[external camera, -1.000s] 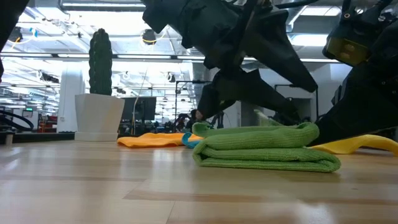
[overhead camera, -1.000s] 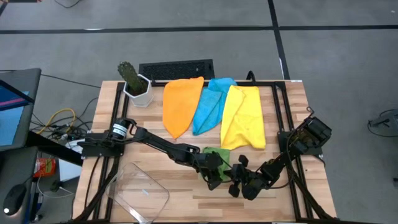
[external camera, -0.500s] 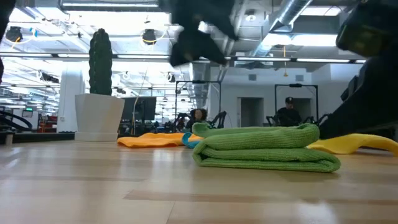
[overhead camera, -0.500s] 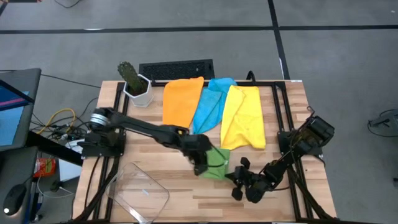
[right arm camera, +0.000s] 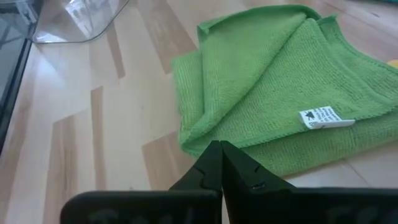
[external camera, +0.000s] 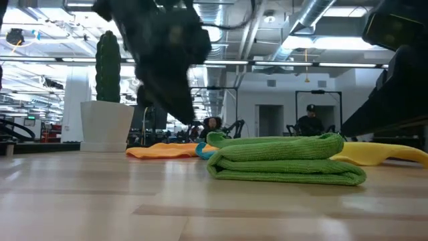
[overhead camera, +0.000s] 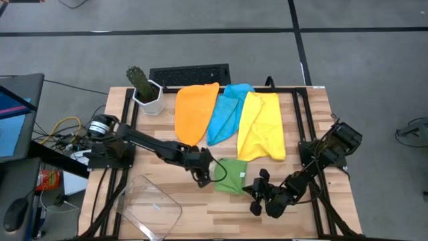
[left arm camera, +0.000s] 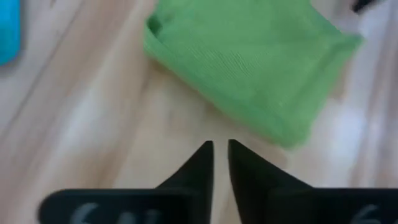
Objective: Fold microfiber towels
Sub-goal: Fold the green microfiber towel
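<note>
You have a wooden table (overhead camera: pixel 167 201) with three microfiber towels still loose along its far side: the orange towel (overhead camera: pixel 194 112), the light blue towel (overhead camera: pixel 226 110) partly tucked between its neighbours, and the yellow towel (overhead camera: pixel 262 126), each overlapping the next. The green towel (overhead camera: pixel 234 176) lies already folded into a thick square near the table's front middle, well apart from the clear plastic bin (overhead camera: pixel 150 206) at the front left corner, which looks to hold nothing.

Expect these cloths to be light, soft and floppy, with a grippy nap; they will drape and drag rather than slide. I judge a corner or hem edge the best hold, pinching one layer only, and the orange towel's free outer edge looks easiest to reach.

Your left gripper (overhead camera: pixel 212 173) sits just beside the green towel's edge, fingers drawn nearly together and carrying nothing. Your right gripper (overhead camera: pixel 253 195) rests low near the towel's front corner, its jaws pressed together and empty.
</note>
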